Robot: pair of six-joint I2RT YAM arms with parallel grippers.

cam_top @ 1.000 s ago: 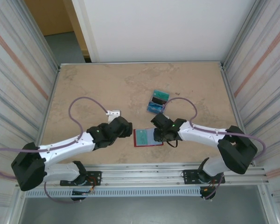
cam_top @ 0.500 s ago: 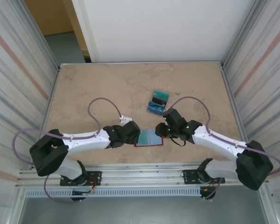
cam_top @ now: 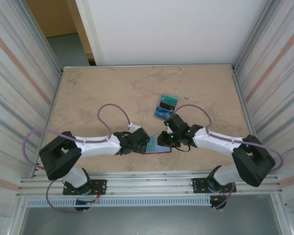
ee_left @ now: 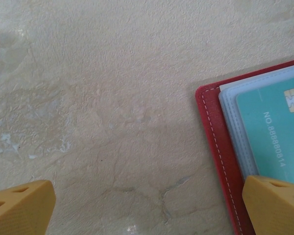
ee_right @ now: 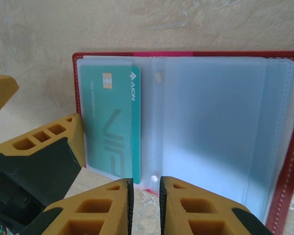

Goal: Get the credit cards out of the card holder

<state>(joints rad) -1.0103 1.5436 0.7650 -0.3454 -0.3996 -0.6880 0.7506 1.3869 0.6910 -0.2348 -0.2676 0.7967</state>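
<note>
The card holder (cam_top: pixel 157 147) lies spread open on the table, red with clear inner sleeves (ee_right: pixel 210 122). A teal credit card (ee_right: pixel 112 122) sits in its left sleeve. My right gripper (ee_right: pixel 145 188) is at the holder's near edge, by the fold. Its jaws stand a narrow gap apart, and the sleeve's edge just reaches between the tips. My left gripper (ee_left: pixel 147 205) is wide open at the holder's left edge (ee_left: pixel 215 142). One finger (ee_left: pixel 274 203) rests over the teal card's (ee_left: pixel 272 127) corner, the other over bare table. An open clear box, with teal (cam_top: pixel 168 101), black and blue (cam_top: pixel 161 113) in it, lies behind.
Ribbed metal walls (cam_top: pixel 24 88) close in both sides of the stone-patterned table (cam_top: pixel 98 93), with a white panel at the back. The two arms meet over the holder near the front rail (cam_top: pixel 152 177), and their purple cables arch above them.
My left arm has swung right until its open gripper reached the holder's left edge. My right gripper shifted along the holder's right side, and its jaws have narrowed.
</note>
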